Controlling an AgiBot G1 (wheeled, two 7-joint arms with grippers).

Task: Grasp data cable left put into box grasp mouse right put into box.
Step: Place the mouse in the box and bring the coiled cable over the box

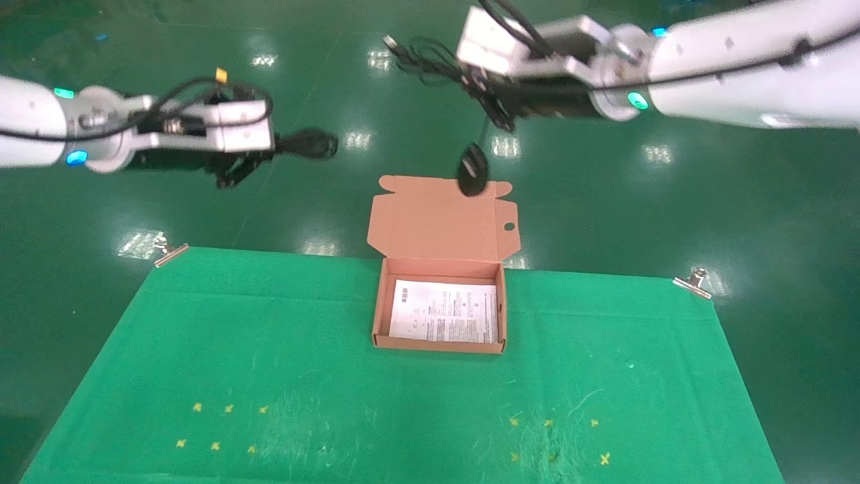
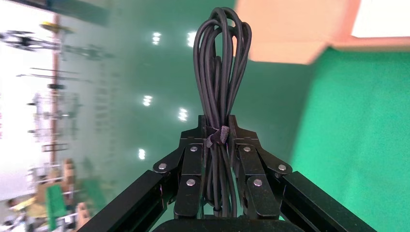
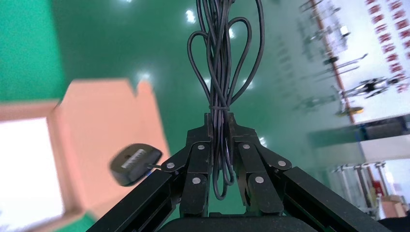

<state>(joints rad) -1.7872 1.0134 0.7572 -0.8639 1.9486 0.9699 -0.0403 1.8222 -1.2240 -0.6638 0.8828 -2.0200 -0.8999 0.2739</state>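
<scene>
I see the data cable (image 2: 220,92), a tied black bundle, held aloft left of the open box (image 1: 440,306). The black mouse (image 1: 472,170) dangles by its bundled cord over the box's raised lid.

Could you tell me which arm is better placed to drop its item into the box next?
Right: its mouse already dangles over the box lid, while the left gripper holds the cable farther away.

A green cloth-covered table (image 1: 201,349) fills the lower frame, fastened by metal clips at its upper-left (image 1: 169,252) and upper-right (image 1: 695,281) corners. At centre sits the open cardboard box (image 1: 377,316), a white leaflet (image 1: 445,310) inside. Yellow cross marks (image 1: 215,446) dot the foreground.
</scene>
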